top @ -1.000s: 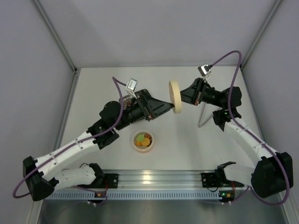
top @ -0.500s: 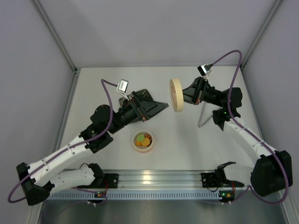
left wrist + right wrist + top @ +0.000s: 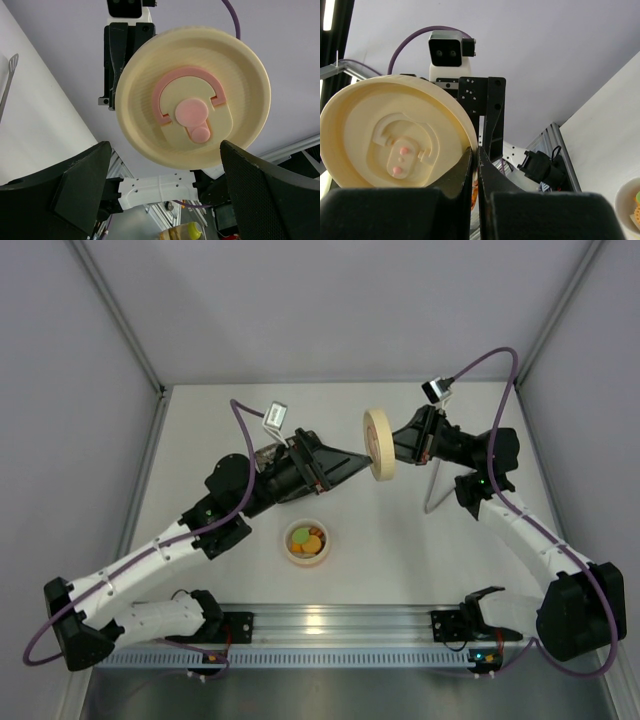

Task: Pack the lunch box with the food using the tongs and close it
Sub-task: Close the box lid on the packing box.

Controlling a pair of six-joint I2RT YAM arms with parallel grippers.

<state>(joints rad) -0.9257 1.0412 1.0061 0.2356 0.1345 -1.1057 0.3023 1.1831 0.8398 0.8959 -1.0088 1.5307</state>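
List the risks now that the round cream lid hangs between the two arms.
1. The shut right gripper pinches the round cream plastic lid only at its rim, so it could pivot or slip in a handover.
2. The open left gripper faces the lid closely; the two grippers could collide.
3. A dropped lid may land away from the open pink-rimmed round lunch box, or knock its coloured food pieces.

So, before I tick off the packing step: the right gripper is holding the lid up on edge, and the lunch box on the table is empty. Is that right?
Not quite. The lunch box is not empty: orange and green food lies inside it, as the top view shows. The rest stands: the right gripper is holding the lid up on edge.
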